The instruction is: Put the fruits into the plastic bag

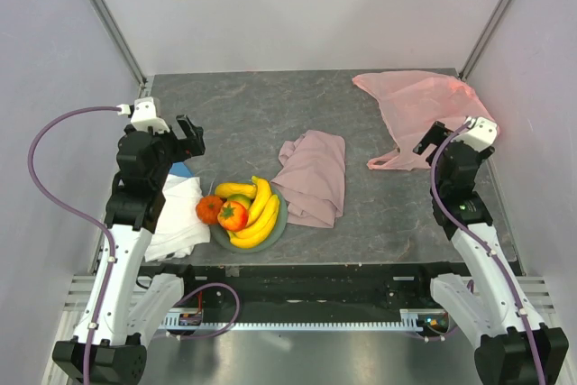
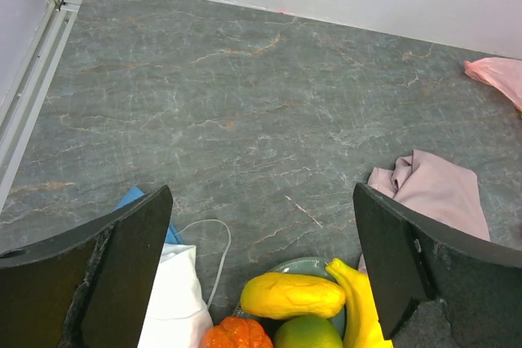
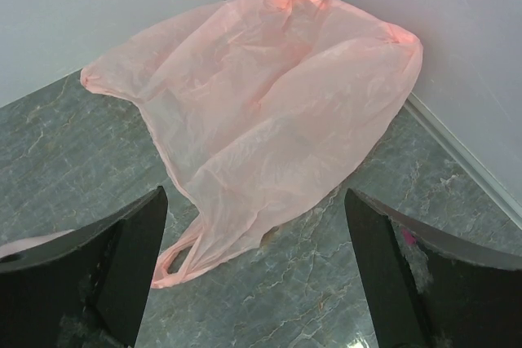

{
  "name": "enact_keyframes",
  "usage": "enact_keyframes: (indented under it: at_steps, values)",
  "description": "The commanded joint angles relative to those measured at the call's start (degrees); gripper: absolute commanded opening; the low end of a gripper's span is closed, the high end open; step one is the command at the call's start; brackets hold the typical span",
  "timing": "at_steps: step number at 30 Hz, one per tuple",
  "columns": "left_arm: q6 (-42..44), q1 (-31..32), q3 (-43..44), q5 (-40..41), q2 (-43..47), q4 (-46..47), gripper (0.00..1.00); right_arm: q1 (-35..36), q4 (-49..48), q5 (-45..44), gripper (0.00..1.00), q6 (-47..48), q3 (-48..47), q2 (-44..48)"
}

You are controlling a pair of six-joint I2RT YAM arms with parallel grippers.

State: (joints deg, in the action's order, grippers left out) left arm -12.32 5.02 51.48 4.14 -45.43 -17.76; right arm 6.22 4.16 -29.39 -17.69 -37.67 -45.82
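table [image 1: 243,105]: grey veined | walls [image 1: 297,6]: white | plastic bag [image 1: 419,110]: far-right corner

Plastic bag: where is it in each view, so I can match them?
Top external: plastic bag lies flat at the far right corner of the table.
Left wrist: only a pink corner at the right edge.
Right wrist: fills the middle of the picture.
Shared landmark: dusty-pink cloth, left of the bag in top and left wrist views.

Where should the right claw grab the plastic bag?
By the handle loop at the near end of the plastic bag, with the right claw coming from above. The bag lies flat and limp; the loop juts out over bare table.
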Motion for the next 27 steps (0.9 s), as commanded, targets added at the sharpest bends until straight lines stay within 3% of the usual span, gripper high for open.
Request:
enact_keyframes:
  at_steps: [1,11,15,22,24,27]
  values:
    - [1.86,0.17,0.20,-1.15,1.13,0.97,0.99,-0.07,-0.65,-0.49,0.98,0.82,-2.23,-0.32]
    - [1.33,0.17,0.02,-1.85,0.78,1.50,0.99,0.02,-0.12,2.22,0.98,1.70,-3.02,0.03]
    - [2.56,0.17,-0.94,-7.30,1.39,2.29,0.99,-0.07,1.19,5.21,0.93,2.40,-5.56,-1.11]
    - [2.74,0.17,-1.91,-13.72,1.04,3.70,0.98,1.15,11.91,8.03,0.84,4.60,-16.20,-13.47]
    - [2.56,0.17,-2.00,-14.77,0.61,3.87,0.98,3.35,14.02,5.85,0.81,5.56,-19.01,-17.09]
    - [2.30,0.17,-1.91,-15.48,0.34,3.78,0.98,9.76,17.89,-4.07,0.80,6.71,-24.01,-28.31]
